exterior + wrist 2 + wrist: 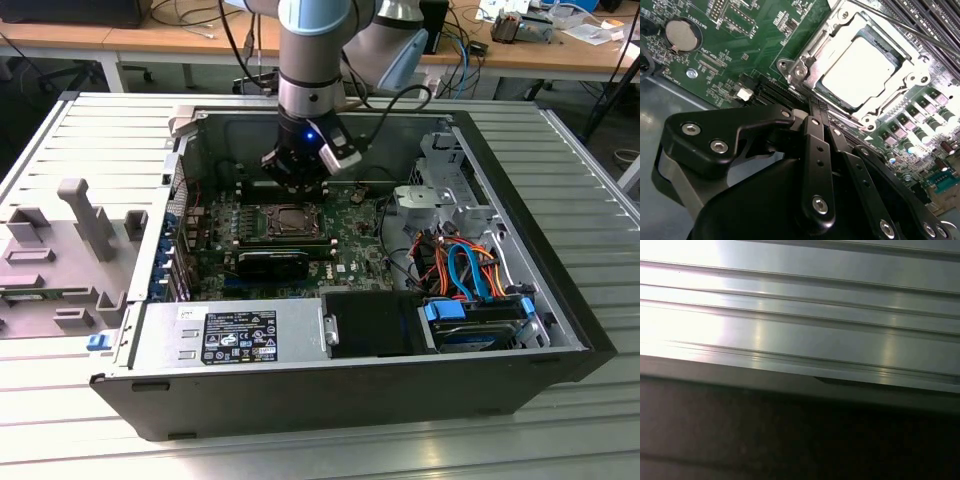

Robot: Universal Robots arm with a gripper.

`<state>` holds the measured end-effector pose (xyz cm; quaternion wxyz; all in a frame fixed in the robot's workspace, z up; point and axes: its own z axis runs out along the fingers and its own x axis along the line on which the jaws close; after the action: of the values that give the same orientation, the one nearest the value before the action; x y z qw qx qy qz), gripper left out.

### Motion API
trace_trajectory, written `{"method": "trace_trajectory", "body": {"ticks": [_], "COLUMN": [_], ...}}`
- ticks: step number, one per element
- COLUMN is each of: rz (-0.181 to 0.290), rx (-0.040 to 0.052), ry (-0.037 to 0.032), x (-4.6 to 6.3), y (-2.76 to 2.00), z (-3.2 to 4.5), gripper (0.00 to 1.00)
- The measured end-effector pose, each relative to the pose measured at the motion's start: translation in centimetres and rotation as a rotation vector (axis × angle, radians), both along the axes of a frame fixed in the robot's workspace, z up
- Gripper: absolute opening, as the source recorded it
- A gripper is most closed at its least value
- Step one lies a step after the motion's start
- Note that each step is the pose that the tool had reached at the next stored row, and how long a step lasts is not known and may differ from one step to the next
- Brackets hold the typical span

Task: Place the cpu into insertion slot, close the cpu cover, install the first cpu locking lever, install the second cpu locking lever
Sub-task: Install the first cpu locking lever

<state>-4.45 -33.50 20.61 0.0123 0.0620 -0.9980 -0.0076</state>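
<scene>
The claw (821, 116), its fingers pressed together and gripping nothing, is hovering just beside the insertion slot (816, 66) at its 7 o'clock corner in the second wrist view. The cpu (856, 71) is lying seated under the lowered cpu cover (900, 52). That thin frame looks stiff, springy and slippery, so it is best pushed at its edge.

cpu cover (860, 70) edge behind gripper (821, 112)

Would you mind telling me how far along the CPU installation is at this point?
Done: the flat silver-topped square cpu sits in the insertion slot, and the thin silver metal cpu cover frame lies closed over it. In hand: the black claw is shut at the socket's edge, holding nothing visible. I cannot tell whether either locking lever is latched.
</scene>
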Motion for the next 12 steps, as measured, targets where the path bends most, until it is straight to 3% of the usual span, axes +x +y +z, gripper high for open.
{"method": "trace_trajectory", "body": {"ticks": [12], "rz": [0.001], "rx": [0.0009], "ry": [0.0000], "x": [0.22], "y": [-0.15], "z": [-0.16], "gripper": [0.11]}}
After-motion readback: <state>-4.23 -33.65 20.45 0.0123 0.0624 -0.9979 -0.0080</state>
